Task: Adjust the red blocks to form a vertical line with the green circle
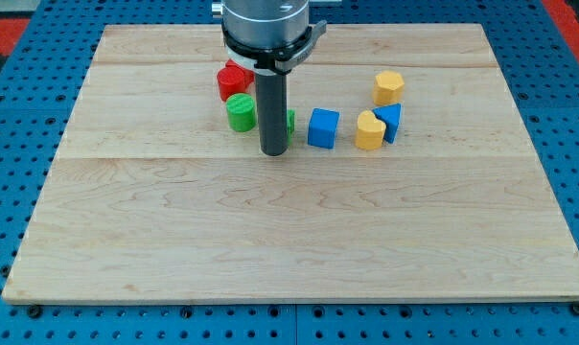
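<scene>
A red block point(232, 79) lies near the view's top, left of centre, partly behind my arm; whether a second red block lies with it I cannot tell. The green circle point(241, 112) sits just below it, touching or nearly touching it. My rod comes straight down with my tip point(273, 152) on the board, just right of and a little below the green circle. Another green block point(289, 122) peeks out from behind the rod on its right side, mostly hidden.
A blue cube point(322, 127) sits right of the rod. Further right are a yellow heart-like block point(369, 131), a blue block point(390, 122) touching it, and a yellow block point(388, 87) above them. The wooden board point(289, 249) lies on a blue perforated table.
</scene>
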`<state>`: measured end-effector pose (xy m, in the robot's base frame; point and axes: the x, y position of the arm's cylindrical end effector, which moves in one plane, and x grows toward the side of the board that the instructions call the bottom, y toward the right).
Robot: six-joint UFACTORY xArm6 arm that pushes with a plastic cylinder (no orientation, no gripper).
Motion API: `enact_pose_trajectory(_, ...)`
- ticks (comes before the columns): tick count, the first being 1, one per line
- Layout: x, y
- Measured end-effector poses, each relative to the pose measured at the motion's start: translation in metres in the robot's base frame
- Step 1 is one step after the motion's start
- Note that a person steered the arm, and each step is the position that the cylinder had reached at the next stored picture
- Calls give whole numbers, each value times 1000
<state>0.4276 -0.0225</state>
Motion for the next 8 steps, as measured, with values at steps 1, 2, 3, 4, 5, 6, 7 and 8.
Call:
enact_pose_trajectory(1,-5,0)
enact_pose_trajectory(2,-1,-11)
enact_pose_trajectory(3,0,-67)
enact_pose_trajectory(4,-10,-82)
enact_pose_trajectory(5,-53,-95)
enact_pose_trajectory(6,-109,-103)
enact_pose_trajectory(7,-117,-99)
enact_pose_trajectory(8,-117,-74)
